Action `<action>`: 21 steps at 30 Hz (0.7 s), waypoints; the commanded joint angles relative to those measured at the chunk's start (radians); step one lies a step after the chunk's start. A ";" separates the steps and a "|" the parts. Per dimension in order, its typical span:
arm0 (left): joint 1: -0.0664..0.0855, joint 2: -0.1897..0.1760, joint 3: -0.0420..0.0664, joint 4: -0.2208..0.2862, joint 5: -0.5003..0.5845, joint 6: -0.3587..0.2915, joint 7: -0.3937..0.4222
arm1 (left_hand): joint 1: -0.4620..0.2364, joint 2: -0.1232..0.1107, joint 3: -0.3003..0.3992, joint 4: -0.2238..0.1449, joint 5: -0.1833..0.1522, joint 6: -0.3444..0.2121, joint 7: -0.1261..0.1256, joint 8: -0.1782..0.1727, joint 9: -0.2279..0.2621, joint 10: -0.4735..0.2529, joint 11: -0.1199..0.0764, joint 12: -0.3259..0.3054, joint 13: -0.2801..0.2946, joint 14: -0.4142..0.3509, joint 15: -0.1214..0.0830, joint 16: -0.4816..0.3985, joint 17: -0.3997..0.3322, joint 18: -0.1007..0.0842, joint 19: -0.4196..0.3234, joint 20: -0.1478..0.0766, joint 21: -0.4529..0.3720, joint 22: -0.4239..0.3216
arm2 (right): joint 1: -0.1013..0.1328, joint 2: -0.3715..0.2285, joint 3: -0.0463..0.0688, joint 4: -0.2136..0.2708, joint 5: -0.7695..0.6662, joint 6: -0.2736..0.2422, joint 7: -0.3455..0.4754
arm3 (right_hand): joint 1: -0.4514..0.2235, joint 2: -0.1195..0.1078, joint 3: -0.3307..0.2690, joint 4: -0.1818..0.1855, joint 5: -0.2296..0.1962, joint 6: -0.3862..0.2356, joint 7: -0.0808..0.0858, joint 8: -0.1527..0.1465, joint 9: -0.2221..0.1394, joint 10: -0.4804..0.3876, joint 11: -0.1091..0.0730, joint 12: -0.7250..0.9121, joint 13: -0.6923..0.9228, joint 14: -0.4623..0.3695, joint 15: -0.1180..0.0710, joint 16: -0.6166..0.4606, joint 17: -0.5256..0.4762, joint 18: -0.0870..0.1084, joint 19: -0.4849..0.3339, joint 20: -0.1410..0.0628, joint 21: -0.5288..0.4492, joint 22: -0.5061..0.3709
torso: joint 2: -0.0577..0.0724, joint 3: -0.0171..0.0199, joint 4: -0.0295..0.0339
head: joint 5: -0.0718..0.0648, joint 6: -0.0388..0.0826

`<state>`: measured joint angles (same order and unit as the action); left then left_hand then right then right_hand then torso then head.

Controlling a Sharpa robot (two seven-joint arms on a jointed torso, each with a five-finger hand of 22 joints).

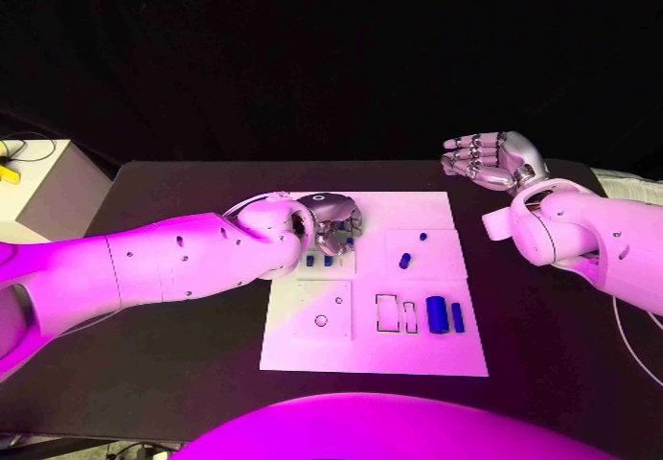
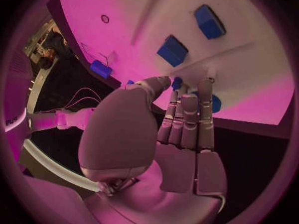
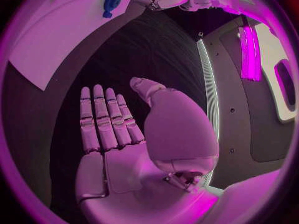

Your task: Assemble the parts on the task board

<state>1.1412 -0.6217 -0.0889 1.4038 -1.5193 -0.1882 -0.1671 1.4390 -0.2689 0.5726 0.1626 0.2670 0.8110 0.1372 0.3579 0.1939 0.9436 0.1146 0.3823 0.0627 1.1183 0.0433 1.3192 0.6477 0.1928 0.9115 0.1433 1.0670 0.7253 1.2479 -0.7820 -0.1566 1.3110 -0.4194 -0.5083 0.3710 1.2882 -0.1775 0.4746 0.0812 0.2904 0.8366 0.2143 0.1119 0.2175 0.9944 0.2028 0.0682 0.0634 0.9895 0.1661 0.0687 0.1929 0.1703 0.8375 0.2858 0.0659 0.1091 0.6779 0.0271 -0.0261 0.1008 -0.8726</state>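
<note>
Matte black table (image 1: 166, 316) is carrying the flat white rectangular task board (image 1: 373, 355) at its centre. Its smooth plate is showing a round hole and two narrow rectangular cut-outs toward six o'clock.

Small blue parts are lying and standing on the board: a long cylindrical blue part (image 1: 437, 313) and a slimmer blue bar (image 1: 457, 316) are sitting just beside each other near four o'clock, next to the cut-outs. A short rounded blue peg (image 1: 405, 260) is lying near the middle toward two o'clock. Two blocky blue pieces (image 2: 172, 50) are standing near ten o'clock, just beside the left hand.

The silver, many-fingered left hand (image 1: 329, 216) is hovering over the board's eleven o'clock corner. In the left wrist view its fingers (image 2: 189, 117) are lying straight and close together, their tips reaching down to a round blue disc (image 2: 213, 103) on the board; whether they are pinching anything I cannot tell.

The silver right hand (image 1: 491, 158) is hanging off the board at one o'clock over the bare table, holding nothing, its metallic fingers (image 3: 99, 117) lying side by side with the thumb set apart.
</note>
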 commanded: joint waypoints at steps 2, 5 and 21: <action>-0.002 0.004 -0.002 -0.003 0.012 0.037 0.007 | -0.002 0.002 -0.004 0.000 -0.003 0.005 0.000 -0.003 0.000 0.006 0.005 -0.008 0.001 -0.003 0.007 0.002 -0.001 -0.009 -0.001 0.009 -0.007 -0.001 | 0.000 0.000 0.000 0.002 0.000 0.013 0.008 | 0.001 0.007 -0.002 -0.005 -0.005 0.006 0.048 0.000 -0.001 0.003 0.002 -0.005 0.000 0.004 0.003 -0.001 -0.001 0.012 -0.006 -0.002 -0.001 -0.001 | 0.001 -0.0004 -0.0005 | 0.000 0.000; -0.002 0.006 -0.002 -0.006 0.011 0.045 0.001 | 0.008 0.017 -0.001 -0.008 -0.003 0.047 0.018 0.007 0.004 0.036 0.000 -0.017 0.003 0.008 0.002 0.014 0.010 -0.008 0.003 0.009 -0.003 0.001 | 0.000 0.000 0.000 0.002 0.000 0.013 0.008 | 0.001 0.007 -0.002 -0.005 -0.006 0.006 0.048 -0.001 -0.002 0.003 0.003 -0.005 -0.001 0.004 0.004 -0.001 -0.002 0.012 -0.006 -0.002 -0.001 -0.002 | 0.001 -0.0005 -0.0006 | -0.001 0.000; -0.002 0.015 -0.002 -0.019 0.011 0.052 -0.007 | 0.033 0.056 0.010 -0.038 -0.005 0.120 0.019 0.023 0.017 0.110 -0.015 -0.027 0.009 0.047 -0.011 0.044 0.053 -0.019 0.055 -0.002 0.050 0.067 | 0.000 0.000 0.000 0.002 0.000 0.015 0.009 | 0.000 0.009 -0.002 -0.004 -0.007 0.006 0.049 -0.001 -0.002 0.003 0.003 -0.005 0.000 0.004 0.004 -0.001 -0.003 0.012 -0.007 -0.002 -0.001 -0.004 | 0.000 -0.0006 -0.0003 | -0.002 0.000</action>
<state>1.1448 -0.6094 -0.0859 1.3867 -1.5137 -0.1773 -0.1691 1.4730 -0.2216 0.5852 0.1305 0.2671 0.9224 0.1554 0.3787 0.2090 1.0460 0.0982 0.3598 0.0717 1.1582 0.0322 1.3602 0.6995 0.1930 0.9562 0.1414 1.1137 0.7904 1.2479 -0.7822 -0.1566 1.3115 -0.4192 -0.5059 0.3707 1.2882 -0.1775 0.4746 0.0813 0.2904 0.8366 0.2142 0.1119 0.2164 0.9944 0.2028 0.0682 0.0634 0.9896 0.1661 0.0687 0.1910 0.1703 0.8375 0.2858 0.0659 0.1066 0.6783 0.0264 -0.0265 0.0989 -0.8726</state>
